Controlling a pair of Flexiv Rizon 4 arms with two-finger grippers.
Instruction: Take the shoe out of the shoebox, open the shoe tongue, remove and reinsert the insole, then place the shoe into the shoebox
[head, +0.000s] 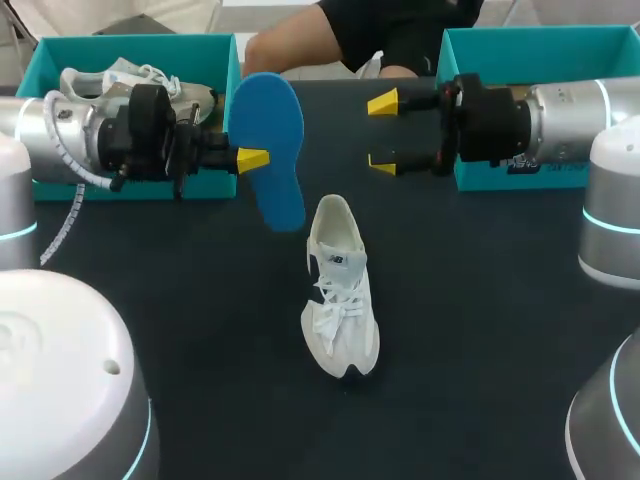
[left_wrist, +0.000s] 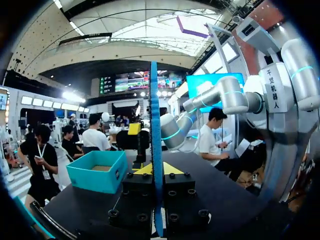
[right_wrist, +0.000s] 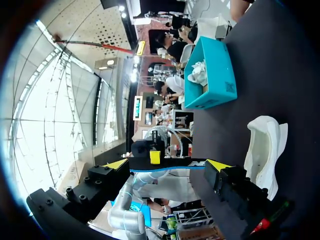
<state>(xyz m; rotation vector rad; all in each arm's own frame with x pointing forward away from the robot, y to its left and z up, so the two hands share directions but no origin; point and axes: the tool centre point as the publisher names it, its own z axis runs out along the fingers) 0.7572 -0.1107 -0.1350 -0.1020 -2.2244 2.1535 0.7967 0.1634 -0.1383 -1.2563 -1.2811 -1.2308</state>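
One insole (head: 270, 150), clamped in the left fingers (head: 252, 158) at the shoe's (head: 340, 290) eleven o'clock, seemingly awaits reinsertion; right fingers (head: 383, 103) gape wide.

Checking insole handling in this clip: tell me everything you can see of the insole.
The insole is plain blue, thin and flat, and looks like foam. One end is broad and rounded, the other narrower. It is out of the shoe, held in the air above the table by the left gripper, which pinches both its faces near mid-length. Its narrow end hangs near the shoe's heel. Nothing else appears to touch it.
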